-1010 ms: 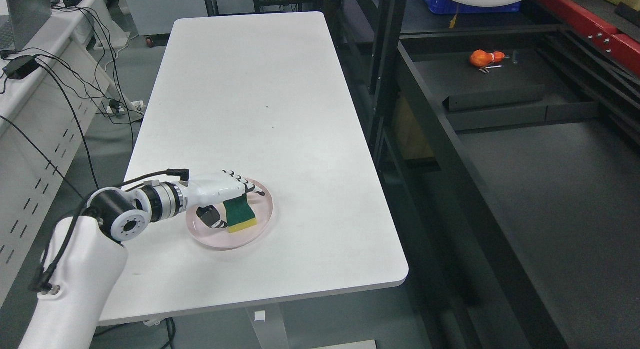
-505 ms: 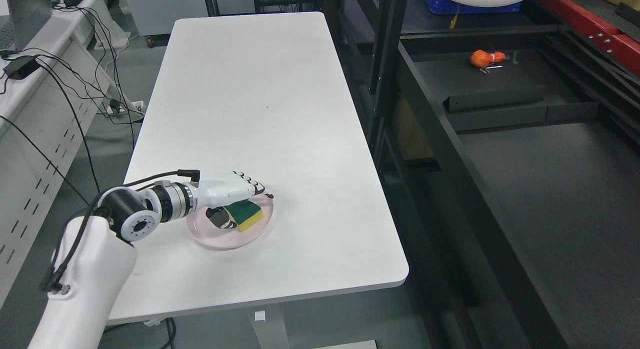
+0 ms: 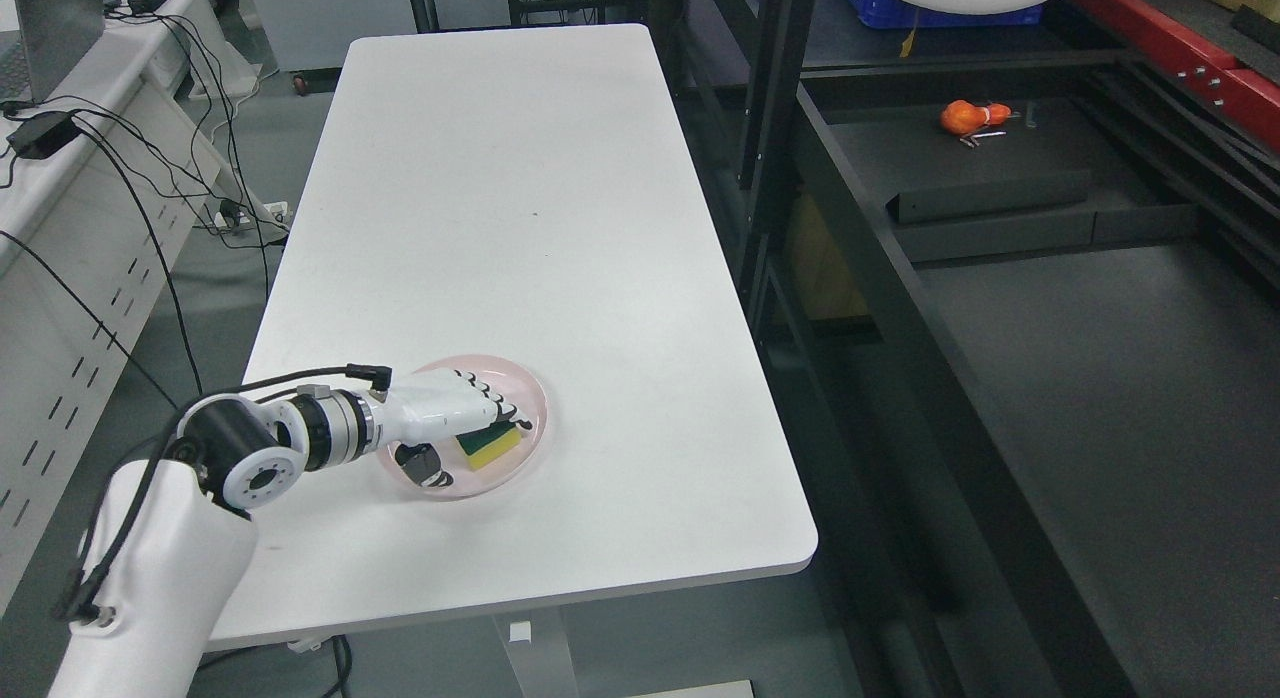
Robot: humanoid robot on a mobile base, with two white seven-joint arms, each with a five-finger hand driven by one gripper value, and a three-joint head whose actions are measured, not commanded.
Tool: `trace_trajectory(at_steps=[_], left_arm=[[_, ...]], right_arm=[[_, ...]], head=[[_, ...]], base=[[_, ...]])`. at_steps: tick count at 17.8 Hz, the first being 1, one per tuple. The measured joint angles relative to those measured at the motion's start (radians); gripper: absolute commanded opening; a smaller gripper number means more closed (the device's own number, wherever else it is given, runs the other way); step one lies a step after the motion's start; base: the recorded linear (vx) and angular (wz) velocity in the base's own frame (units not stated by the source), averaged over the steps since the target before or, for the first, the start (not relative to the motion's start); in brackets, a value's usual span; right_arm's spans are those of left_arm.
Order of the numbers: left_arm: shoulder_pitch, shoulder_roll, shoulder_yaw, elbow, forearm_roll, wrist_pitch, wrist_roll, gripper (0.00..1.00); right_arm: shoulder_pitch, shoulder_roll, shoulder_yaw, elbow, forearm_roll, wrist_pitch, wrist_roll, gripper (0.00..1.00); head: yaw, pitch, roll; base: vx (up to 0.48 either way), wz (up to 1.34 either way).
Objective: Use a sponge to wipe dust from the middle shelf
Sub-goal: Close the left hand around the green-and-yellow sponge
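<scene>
A green-and-yellow sponge (image 3: 492, 445) lies flat in a round pink plate (image 3: 518, 381) near the front left of the white table (image 3: 520, 178). My left hand (image 3: 465, 438) reaches in from the lower left and hovers over the plate. Its fingers (image 3: 480, 403) stretch out across the top of the sponge. The thumb (image 3: 420, 464) hangs lower left, apart from the sponge. The hand looks open and holds nothing. The black shelf (image 3: 1100, 378) runs along the right side of the view. My right arm is out of view.
A black rack post (image 3: 770, 128) stands between the table and the shelf. An orange object (image 3: 965, 116) and a long black box (image 3: 985, 193) lie on the shelf's far end. Cables (image 3: 150, 178) hang beside a white bench at the left.
The sponge was held tilted up between fingers and thumb; it has come down to lie flat in the plate. The thumb has come away from it and the hand has drawn back slightly.
</scene>
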Motion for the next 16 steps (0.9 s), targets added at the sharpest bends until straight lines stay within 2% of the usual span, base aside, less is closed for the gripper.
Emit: trace_trajectory(at_steps=[4, 13, 16], left_arm=[[0.011, 0.005, 0.015, -0.02, -0.002, -0.004, -0.001, 0.69], [0.01, 0.007, 0.067, 0.02, -0.005, 0.006, 0.008, 0.66], [0.005, 0.004, 0.078, 0.048, -0.005, 0.008, 0.012, 0.52]], right_arm=[[0.0, 0.0, 0.0, 0.0, 0.0, 0.0, 0.0, 1.0], [0.0, 0.0, 0.0, 0.0, 0.0, 0.0, 0.003, 1.0], [0.0, 0.0, 0.0, 0.0, 0.0, 0.0, 0.004, 1.0]], head=[[0.0, 0.0, 0.0], [0.0, 0.0, 0.0], [0.0, 0.0, 0.0]], base=[[0.0, 0.0], [0.0, 0.0], [0.0, 0.0]])
